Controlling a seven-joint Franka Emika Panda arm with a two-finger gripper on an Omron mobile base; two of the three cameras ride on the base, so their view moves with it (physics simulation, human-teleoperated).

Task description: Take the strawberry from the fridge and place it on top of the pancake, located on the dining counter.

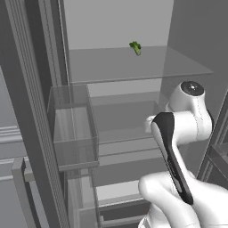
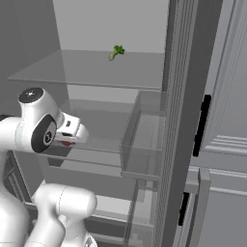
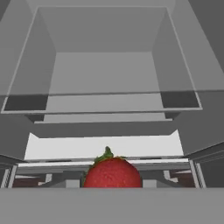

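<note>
The strawberry (image 3: 112,173), red with a green leafy cap, sits at the very bottom middle of the hand view, right where the fingers close. From the right base view it is a small red spot (image 2: 66,143) under the white hand, with my gripper (image 2: 68,141) shut on it. The hand is held in front of the open fridge's shelves, out past their front edge. In the left base view my own arm hides the hand. The pancake and the dining counter are out of view.
A small green leafy vegetable (image 1: 135,47) (image 2: 116,52) lies on the upper glass shelf. Clear door bins (image 1: 73,129) (image 2: 144,140) hang on the open doors to either side. Grey cabinets with black handles (image 2: 226,144) stand to the right.
</note>
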